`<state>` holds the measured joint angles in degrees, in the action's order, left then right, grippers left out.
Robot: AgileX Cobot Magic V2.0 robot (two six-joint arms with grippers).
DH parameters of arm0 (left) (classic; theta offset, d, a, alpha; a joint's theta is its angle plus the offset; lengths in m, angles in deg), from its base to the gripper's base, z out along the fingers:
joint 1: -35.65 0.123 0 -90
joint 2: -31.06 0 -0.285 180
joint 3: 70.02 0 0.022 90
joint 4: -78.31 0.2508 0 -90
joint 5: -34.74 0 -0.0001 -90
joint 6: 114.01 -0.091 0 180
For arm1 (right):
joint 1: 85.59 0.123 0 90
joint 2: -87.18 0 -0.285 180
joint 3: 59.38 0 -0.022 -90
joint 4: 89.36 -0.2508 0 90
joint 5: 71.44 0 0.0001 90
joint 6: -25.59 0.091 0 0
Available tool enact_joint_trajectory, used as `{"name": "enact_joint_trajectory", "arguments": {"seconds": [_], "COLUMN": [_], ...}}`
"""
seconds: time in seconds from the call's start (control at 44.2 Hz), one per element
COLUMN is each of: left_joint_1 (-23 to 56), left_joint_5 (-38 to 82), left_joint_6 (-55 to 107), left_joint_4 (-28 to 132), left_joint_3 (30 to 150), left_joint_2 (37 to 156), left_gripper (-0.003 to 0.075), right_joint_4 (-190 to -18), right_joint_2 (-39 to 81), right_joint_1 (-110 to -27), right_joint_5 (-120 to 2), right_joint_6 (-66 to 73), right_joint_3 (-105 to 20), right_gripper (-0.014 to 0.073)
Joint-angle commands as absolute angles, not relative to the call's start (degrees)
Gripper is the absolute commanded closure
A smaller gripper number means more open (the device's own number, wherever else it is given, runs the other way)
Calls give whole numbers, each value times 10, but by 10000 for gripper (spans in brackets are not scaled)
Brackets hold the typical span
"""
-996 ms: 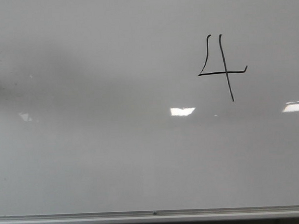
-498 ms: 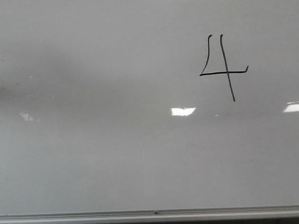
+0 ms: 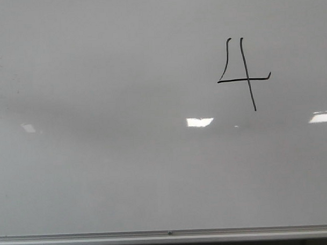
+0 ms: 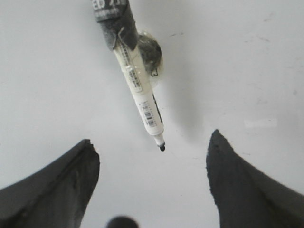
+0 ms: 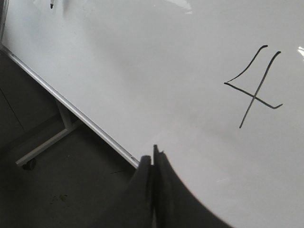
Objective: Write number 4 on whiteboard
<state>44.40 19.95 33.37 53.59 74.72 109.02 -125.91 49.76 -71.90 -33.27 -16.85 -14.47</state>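
Note:
The whiteboard (image 3: 101,173) fills the front view, with its silver rail (image 3: 167,236) along the lower edge. The number 4 (image 3: 248,79) is drawn in thin black marker at the upper right, and it also shows in the right wrist view (image 5: 255,98). In the left wrist view a white-barrelled marker (image 4: 137,85) with a bare black tip hangs from a round holder (image 4: 153,51) on the board (image 4: 57,71). My left gripper (image 4: 151,137) is open and empty, with the marker's tip just beyond its fingertips. My right gripper (image 5: 154,153) is shut and empty near the rail (image 5: 76,111). Neither gripper shows in the front view.
Bright rectangular light reflections (image 3: 199,122) lie on the board below the 4. In the right wrist view a dark floor (image 5: 71,190) and the pale leg of the board's stand (image 5: 47,142) lie beyond the rail.
A dim shadow at the board's left edge in the front view has faded. The 4 is unchanged.

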Motion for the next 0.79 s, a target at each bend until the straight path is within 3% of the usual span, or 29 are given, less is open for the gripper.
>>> {"name": "enact_joint_trajectory", "arguments": {"seconds": [0.0,0.113,0.181,0.566,0.77], "left_joint_1": [442,442,442,442,442], "left_joint_5": [225,204,187,78,77], "left_joint_6": [336,336,336,336,336], "left_joint_4": [507,494,494,494,488], "left_joint_3": [732,704,689,652,652], "left_joint_2": [1003,914,855,521,425], "left_gripper": [248,253,297,736,741], "right_joint_4": [-1279,-1279,-1279,-1279,-1279], "right_joint_2": [497,497,497,497,497], "right_joint_1": [-723,-723,-723,-721,-721], "right_joint_5": [-363,-362,-362,-361,-361], "right_joint_6": [-169,-169,-169,-169,-169], "right_joint_3": [-160,-160,-160,-160,-160], "right_gripper": [709,710,710,710,711]}}
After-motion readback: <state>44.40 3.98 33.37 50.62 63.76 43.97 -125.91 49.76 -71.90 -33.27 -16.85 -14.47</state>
